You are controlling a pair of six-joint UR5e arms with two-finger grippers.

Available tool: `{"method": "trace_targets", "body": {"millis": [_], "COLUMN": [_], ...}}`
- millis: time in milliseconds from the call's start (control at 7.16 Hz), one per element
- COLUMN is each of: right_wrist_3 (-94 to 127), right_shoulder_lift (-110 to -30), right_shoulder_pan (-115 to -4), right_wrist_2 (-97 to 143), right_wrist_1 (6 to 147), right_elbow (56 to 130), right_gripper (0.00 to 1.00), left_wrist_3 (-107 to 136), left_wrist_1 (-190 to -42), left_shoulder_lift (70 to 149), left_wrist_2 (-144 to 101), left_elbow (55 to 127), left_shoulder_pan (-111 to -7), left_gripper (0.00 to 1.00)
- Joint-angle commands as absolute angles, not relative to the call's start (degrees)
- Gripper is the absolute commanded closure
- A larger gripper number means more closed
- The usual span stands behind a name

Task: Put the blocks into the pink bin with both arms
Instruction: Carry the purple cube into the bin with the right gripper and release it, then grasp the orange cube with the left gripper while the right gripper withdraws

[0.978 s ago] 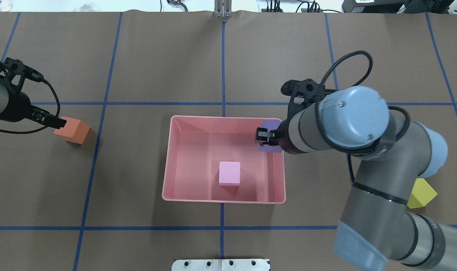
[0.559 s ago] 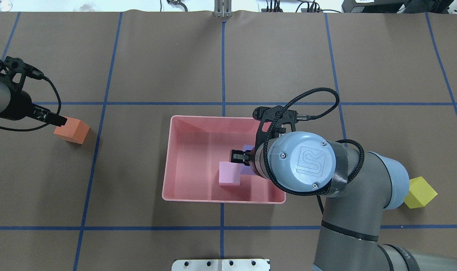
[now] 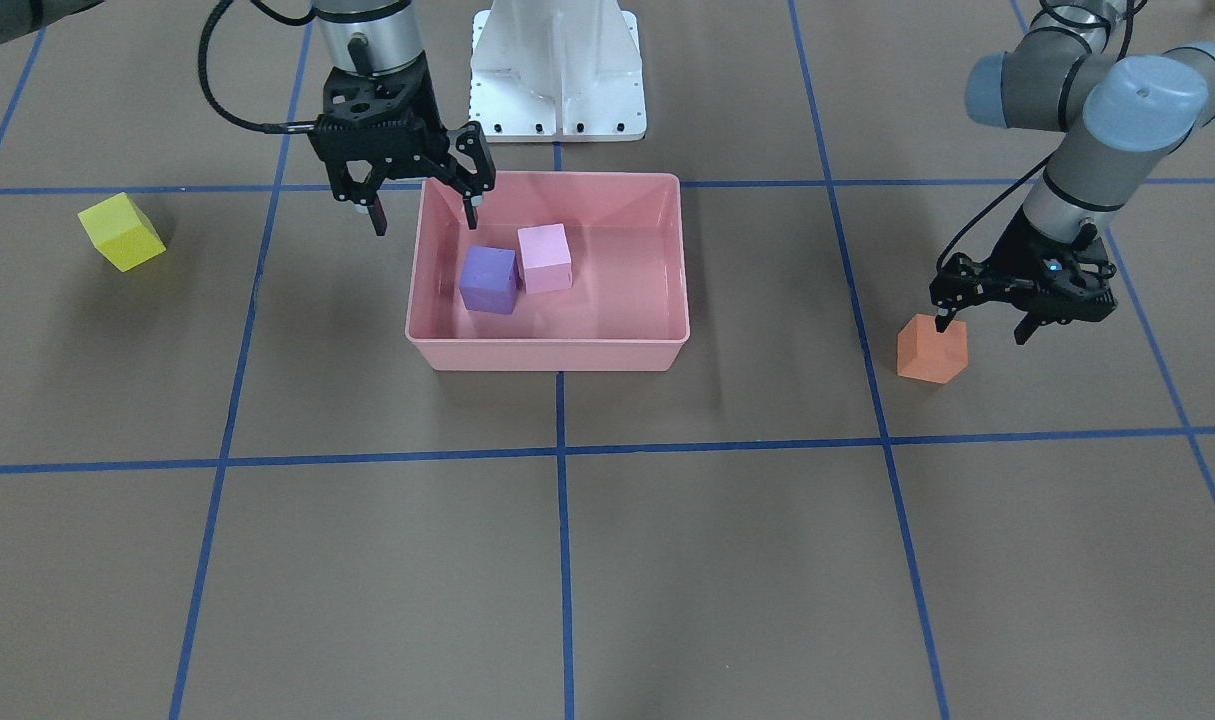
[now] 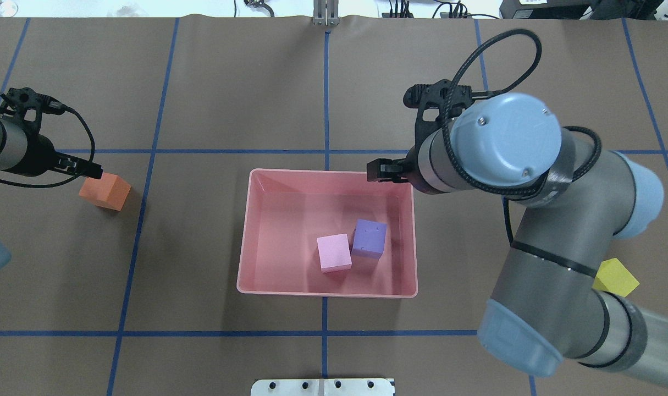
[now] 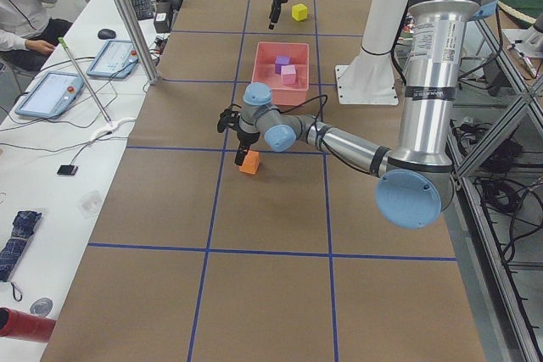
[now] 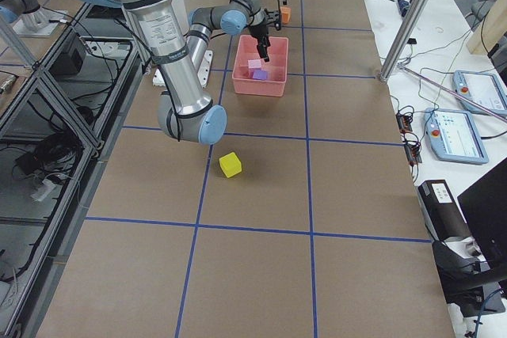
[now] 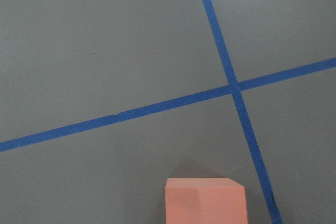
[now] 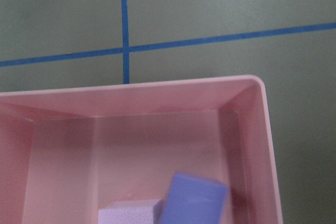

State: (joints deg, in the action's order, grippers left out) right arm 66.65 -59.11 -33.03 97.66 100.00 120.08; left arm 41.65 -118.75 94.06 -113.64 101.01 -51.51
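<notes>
Brown paper with a blue tape grid covers the table [image 4: 229, 82], and I count four blocks, one bin and two arms on it. Right gripper [image 3: 425, 215] hangs raised over a corner of the bin [image 4: 244, 231], jaws spread and holding nothing. Below and to one side of those jaws, on the bin floor, lie two blocks: the purple block [image 4: 369, 237] and the pink block [image 4: 334, 252], edge to edge, the purple one turned slightly askew.

Left gripper [image 3: 980, 330] sits low over the table, jaws spread as well. The orange block [image 4: 105, 191] stands below the fingertips and not between the two; I cannot tell whether either tip touches it. The yellow block [image 3: 121, 231] sits alone on the table, well apart from both pairs of jaws, and from overhead the right arm's elbow hides part of it.

Off the table, I see the white base [image 3: 557, 70], one seated person [image 5: 21, 6] and two tablets [image 5: 51, 93] on the side bench, their screens too small to read.
</notes>
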Motion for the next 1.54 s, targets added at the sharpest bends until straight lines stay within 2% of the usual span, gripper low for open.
{"method": "trace_targets", "body": {"millis": [0,978,1257,1397], "right_wrist_3": [58.6,52.5,47.7,43.9], "right_shoulder_lift": [-61.9,-65.6,-66.1,-67.0], "right_shoulder_pan": [-37.4,-40.8,-43.0,-45.8], "right_wrist_2": [101.9,105.4,106.5,109.0], "right_wrist_1": [99.6,99.4,99.5,99.5], "right_elbow": [121.4,121.6,121.6,121.2], "right_gripper": [0.0,0.0,0.0,0.0], "left_wrist_3": [44.1,43.2,43.2,43.3], "left_wrist_1": [-122.8,-124.2,-124.0,-123.8], "left_shoulder_lift": [97.7,97.1,97.3,97.5], "left_wrist_2": [-113.5,-113.3,-113.3,-113.6], "left_elbow": [96.0,93.3,93.9,95.5], "left_shoulder_pan": [-49.7,-46.2,-46.2,-46.2], "left_gripper": [0.0,0.02,0.79,1.0]}}
